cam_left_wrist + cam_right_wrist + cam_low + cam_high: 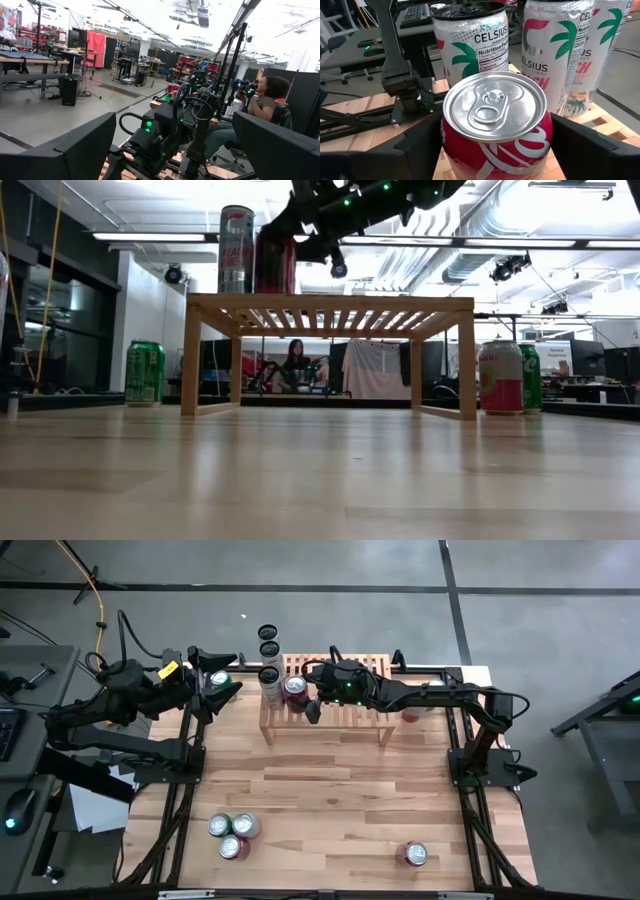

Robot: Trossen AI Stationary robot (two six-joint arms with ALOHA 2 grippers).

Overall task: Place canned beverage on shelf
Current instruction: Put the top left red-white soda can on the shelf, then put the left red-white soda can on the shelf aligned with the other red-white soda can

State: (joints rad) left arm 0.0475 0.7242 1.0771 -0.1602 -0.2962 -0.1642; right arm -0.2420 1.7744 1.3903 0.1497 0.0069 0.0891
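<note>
Releasing cleanly is the job now: the right gripper has its fingers on either side of the red can, which stands upright on the shelf at its left end. The jaws look slightly parted, but whether they have let go I cannot tell. I'd spread them fully, then lift straight up, since three tall white cans stand just to the red can's left and a sideways drag could topple them. Farther off, the left gripper waits spread wide near a green can at the table's back-left edge.
</note>
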